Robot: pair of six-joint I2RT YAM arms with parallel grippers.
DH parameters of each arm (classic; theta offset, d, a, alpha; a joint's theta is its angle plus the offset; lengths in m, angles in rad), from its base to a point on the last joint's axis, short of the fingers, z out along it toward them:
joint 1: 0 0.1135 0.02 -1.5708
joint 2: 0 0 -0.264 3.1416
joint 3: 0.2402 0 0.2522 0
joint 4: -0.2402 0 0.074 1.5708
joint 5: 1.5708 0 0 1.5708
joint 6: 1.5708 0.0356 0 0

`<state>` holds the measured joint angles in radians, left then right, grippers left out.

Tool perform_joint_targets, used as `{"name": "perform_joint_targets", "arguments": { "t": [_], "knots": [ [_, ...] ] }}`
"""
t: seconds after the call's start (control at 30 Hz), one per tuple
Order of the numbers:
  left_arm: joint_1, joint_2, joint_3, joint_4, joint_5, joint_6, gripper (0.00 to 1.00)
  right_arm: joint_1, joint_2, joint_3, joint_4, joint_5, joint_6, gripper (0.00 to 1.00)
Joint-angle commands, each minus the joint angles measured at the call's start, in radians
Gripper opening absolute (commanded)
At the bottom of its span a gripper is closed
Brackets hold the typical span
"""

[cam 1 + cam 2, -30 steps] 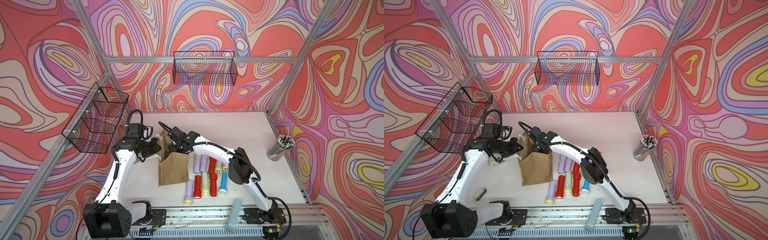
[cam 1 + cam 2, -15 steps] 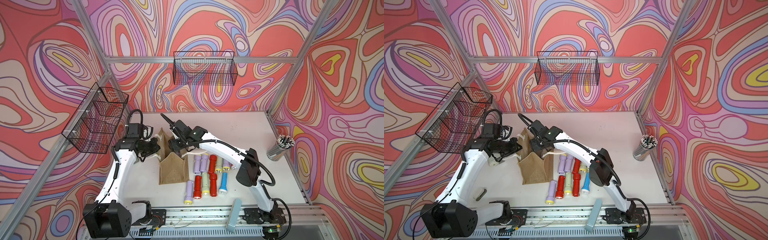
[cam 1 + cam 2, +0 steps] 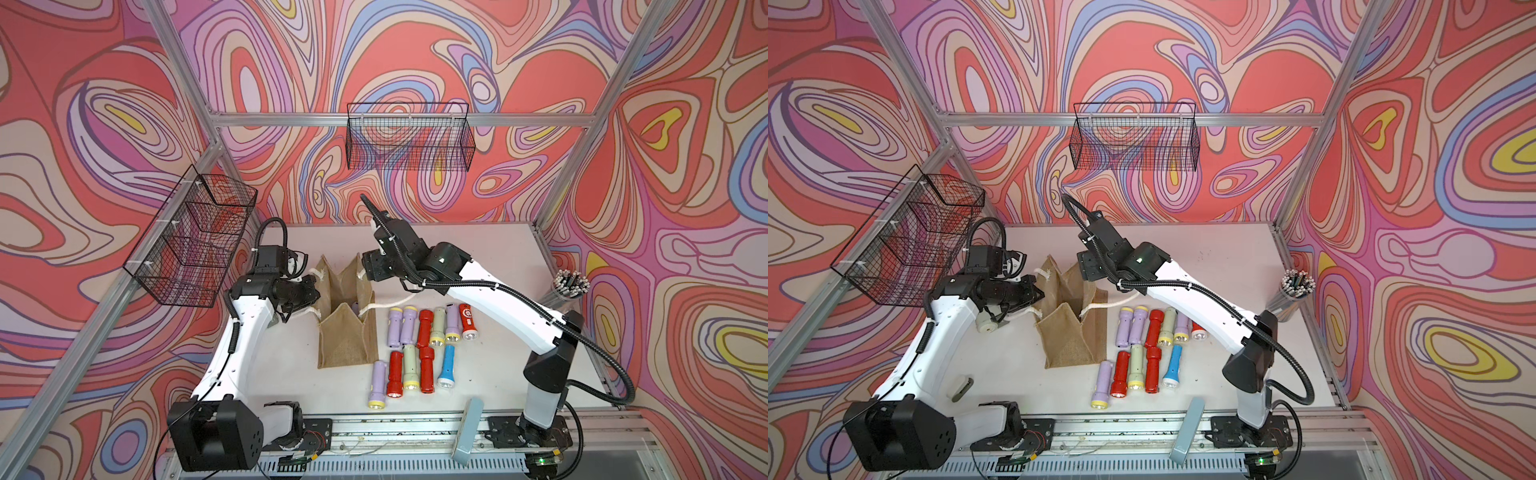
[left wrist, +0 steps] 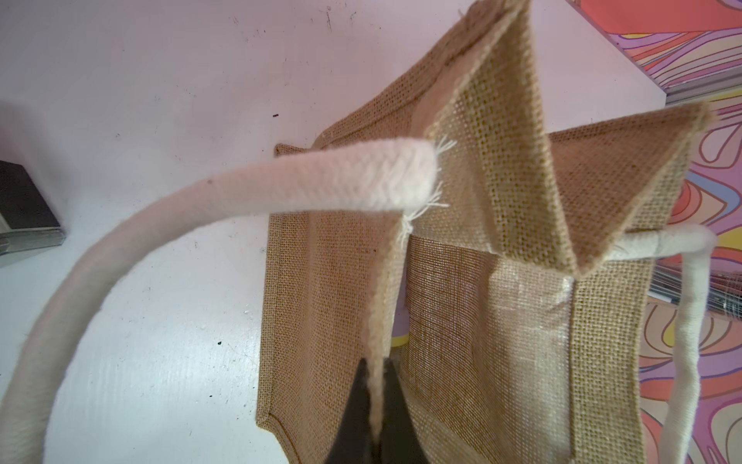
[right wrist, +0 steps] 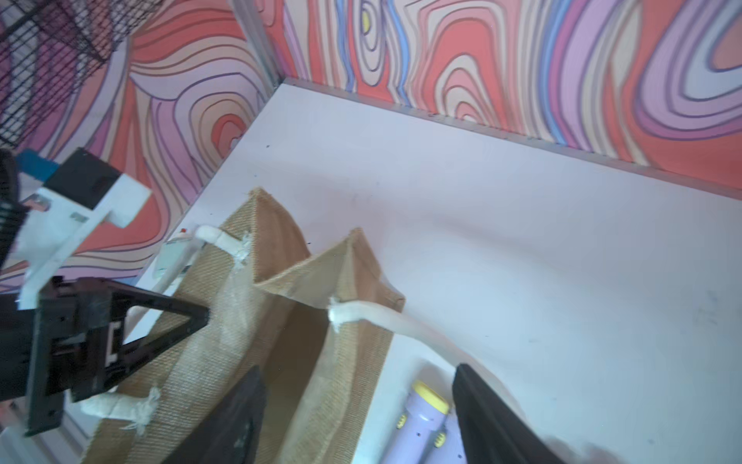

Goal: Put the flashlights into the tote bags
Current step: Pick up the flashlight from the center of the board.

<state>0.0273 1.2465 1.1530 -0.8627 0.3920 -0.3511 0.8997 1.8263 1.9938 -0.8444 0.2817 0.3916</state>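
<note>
**Tote bag pinched, flashlights alongside**

On the table (image 3: 498, 249) the tote bag (image 3: 347, 340) stands open, its inside unclear. The left gripper (image 4: 375, 369) pinches its 9 o'clock rim. The right gripper (image 5: 357, 367) hangs spread above it. Eleven flashlights (image 3: 424, 328) lie at its 3 o'clock.

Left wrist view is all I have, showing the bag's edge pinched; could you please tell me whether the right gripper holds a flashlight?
Observer: No, the right gripper is open and empty, above the tote bag.
Operator: Thank you; how many lie outside it?
Observer: Eleven flashlights lie on the table beside it, in two rows.
</note>
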Motion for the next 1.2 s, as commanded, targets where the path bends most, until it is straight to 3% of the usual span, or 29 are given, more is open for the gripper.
{"name": "perform_joint_targets", "arguments": {
  "t": [0.0,0.23,0.43,0.73,1.17],
  "knots": [
    [0.005,0.021,0.027,0.015,0.021,0.024,0.00,-0.087,-0.089,-0.078,-0.020,0.089,0.047,0.76],
    [0.006,0.021,0.032,0.008,0.022,0.041,0.00,-0.315,-0.240,-0.308,-0.059,0.067,0.120,0.76],
    [0.005,0.028,0.041,0.002,0.022,0.043,0.00,-0.450,-0.308,-0.496,-0.100,0.018,0.157,0.75],
    [0.005,0.028,0.050,-0.007,0.036,0.052,0.00,-0.538,-0.300,-0.719,-0.063,-0.084,0.132,0.72],
    [0.005,0.034,0.056,-0.018,0.031,0.060,0.00,-0.565,-0.173,-0.845,0.033,-0.227,0.095,0.69]
  ]
}}
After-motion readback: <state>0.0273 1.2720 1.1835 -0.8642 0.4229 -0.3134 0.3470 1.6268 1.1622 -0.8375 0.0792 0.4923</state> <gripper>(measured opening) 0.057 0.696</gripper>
